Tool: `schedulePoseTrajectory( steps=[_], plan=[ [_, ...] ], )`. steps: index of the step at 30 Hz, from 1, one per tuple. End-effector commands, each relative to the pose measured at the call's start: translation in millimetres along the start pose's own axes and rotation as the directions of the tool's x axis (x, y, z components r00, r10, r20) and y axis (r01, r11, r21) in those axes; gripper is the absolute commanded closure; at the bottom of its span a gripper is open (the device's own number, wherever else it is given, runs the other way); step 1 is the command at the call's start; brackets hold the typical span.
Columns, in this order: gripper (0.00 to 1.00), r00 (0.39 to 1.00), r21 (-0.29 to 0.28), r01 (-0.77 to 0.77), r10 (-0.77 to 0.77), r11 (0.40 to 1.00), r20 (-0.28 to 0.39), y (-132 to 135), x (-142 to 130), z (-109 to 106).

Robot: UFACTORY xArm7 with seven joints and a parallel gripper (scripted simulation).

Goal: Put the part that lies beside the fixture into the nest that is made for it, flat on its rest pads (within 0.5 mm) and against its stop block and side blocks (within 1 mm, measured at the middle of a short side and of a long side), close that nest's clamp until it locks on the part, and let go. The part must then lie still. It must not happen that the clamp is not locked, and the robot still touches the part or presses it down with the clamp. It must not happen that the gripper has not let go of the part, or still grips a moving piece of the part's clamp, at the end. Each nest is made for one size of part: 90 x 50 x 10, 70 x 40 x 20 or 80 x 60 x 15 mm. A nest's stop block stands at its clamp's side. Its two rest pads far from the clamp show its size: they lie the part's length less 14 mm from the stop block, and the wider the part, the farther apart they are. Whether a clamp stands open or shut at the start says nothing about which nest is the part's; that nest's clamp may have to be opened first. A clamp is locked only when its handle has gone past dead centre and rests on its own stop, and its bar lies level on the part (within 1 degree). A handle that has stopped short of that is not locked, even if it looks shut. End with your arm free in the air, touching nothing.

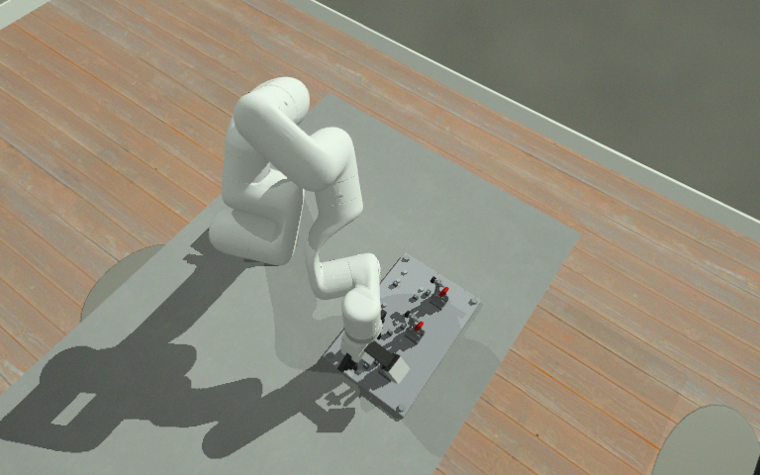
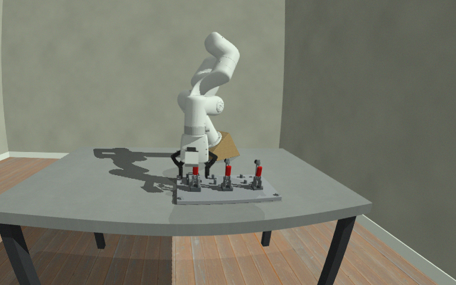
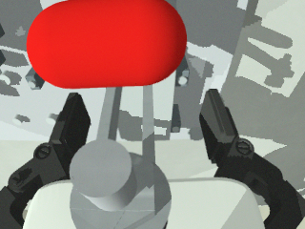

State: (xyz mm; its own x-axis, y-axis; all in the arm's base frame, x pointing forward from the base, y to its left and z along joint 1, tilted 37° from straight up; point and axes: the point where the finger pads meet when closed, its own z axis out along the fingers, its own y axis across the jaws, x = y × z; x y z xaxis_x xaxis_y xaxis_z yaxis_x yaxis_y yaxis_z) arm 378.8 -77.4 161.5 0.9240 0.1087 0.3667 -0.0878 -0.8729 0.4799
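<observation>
Both fingers of your gripper (image 1: 363, 368) (image 2: 193, 177) (image 3: 144, 119) are standing wide, apparently releasing the part; next you're needing a straight lift, then the clamp

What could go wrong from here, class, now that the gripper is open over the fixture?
The gripper could knock the clamp with the red handle as it withdraws, since that handle stands very close to it.

The part might not be fully seated: the pictures do not settle its contact with the blocks.

With the fingers apart, nothing grips the part, so a bump could shift it before clamping.
</observation>
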Motion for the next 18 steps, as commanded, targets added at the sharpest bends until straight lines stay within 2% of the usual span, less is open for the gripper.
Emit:
schedulePoseTrajectory(
  steps=[1,12,18],
  plan=[
    [0.0,1.0,0.0,0.0,0.0,1.0,-0.003,-0.2,1.1,-0.7],
    [0.0,1.0,0.0,0.0,0.0,1.0,-0.003,-0.2,1.1,-1.2],
    [0.0,1.0,0.0,0.0,0.0,1.0,-0.003,-0.2,1.1,-9.9]
  ],
)
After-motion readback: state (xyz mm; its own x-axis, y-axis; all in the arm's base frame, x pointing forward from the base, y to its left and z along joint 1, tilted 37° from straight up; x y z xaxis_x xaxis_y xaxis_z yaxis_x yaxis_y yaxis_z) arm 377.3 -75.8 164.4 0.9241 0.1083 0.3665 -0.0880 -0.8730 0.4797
